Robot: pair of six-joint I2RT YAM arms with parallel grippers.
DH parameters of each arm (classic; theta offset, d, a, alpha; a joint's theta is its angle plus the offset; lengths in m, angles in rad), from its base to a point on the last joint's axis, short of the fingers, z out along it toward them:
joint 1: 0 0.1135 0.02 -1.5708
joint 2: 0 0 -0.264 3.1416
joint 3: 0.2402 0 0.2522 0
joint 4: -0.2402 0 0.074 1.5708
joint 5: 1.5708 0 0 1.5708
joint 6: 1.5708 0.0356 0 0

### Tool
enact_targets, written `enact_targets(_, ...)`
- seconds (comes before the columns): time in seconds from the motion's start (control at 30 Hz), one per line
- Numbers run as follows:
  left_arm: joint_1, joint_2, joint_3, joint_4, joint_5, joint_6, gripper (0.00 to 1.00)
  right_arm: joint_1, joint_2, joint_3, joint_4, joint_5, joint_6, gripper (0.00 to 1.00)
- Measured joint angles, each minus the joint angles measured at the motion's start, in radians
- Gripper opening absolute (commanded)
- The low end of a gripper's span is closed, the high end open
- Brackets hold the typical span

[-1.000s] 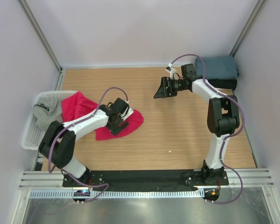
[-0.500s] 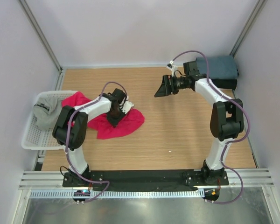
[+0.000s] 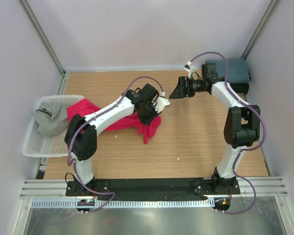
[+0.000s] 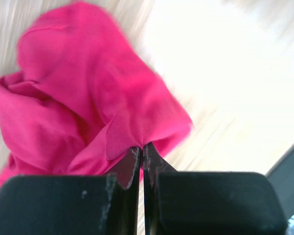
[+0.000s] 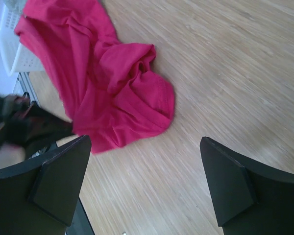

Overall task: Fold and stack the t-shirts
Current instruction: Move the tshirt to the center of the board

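In the left wrist view the desk is washed out to white and smeared, so its grain is hard to read. There the left claw has its two fingers pressed together on a small fold of the crimson-red t-shirt; how much cloth sits between them cannot be seen. From above, the left claw and its arm cover the middle of this t-shirt, which stretches from the white mesh basket toward the centre of the desk. One end lies over the basket rim.

The light grey t-shirt lies bunched in the basket, its dark mark too small to make out. The slate-blue t-shirt sits folded in the far right corner, partly behind the right arm. A dark layer shows under it only as a thin strip.

The right claw hangs above the desk with its jaws wide and nothing between them. Its own camera shows the left arm only as a dark blur at the frame edge.

The desk is light wood, between pale walls with metal corner posts.
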Motion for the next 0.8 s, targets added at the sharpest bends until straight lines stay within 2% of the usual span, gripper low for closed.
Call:
enact_targets(0.2, -0.159, 0.056, 0.186, -0.045, 0.006, -0.009, 0.0, -0.038, 0.0, -0.008, 0.0, 0.008, -0.002, 1.0)
enact_targets(0.47, -0.255, 0.098, 0.246, -0.101, -0.007, -0.026, 0.01, -0.068, 0.0, -0.018, 0.0, 0.008, -0.006, 1.0)
enact_targets(0.5, -0.262, 0.104, 0.261, -0.107, -0.009, -0.027, 0.09, -0.07, 0.001, -0.018, 0.0, 0.008, -0.005, 1.0)
enact_targets(0.53, -0.266, 0.109, 0.272, -0.111, -0.011, -0.026, 0.21, -0.071, 0.001, -0.018, 0.0, 0.008, -0.005, 1.0)
enact_targets(0.57, -0.27, 0.113, 0.283, -0.112, -0.011, -0.028, 0.43, -0.072, 0.001, -0.018, -0.001, 0.007, -0.005, 1.0)
enact_targets(0.63, -0.275, 0.113, 0.29, -0.112, -0.014, -0.034, 0.53, -0.074, 0.005, -0.018, -0.001, -0.002, -0.005, 1.0)
enact_targets(0.67, -0.276, 0.111, 0.29, -0.112, -0.015, -0.041, 0.63, -0.074, 0.009, -0.018, -0.004, -0.005, -0.008, 1.0)
enact_targets(0.7, -0.277, 0.109, 0.288, -0.112, -0.019, -0.043, 0.68, -0.073, 0.014, -0.018, -0.009, -0.006, -0.011, 1.0)
enact_targets(0.77, -0.274, 0.07, 0.224, -0.073, -0.036, -0.041, 0.82, -0.068, 0.025, -0.019, -0.023, 0.007, -0.021, 1.0)
enact_targets(0.8, -0.269, 0.031, 0.17, -0.061, -0.046, -0.037, 0.84, -0.063, 0.03, -0.021, -0.029, 0.02, -0.029, 1.0)
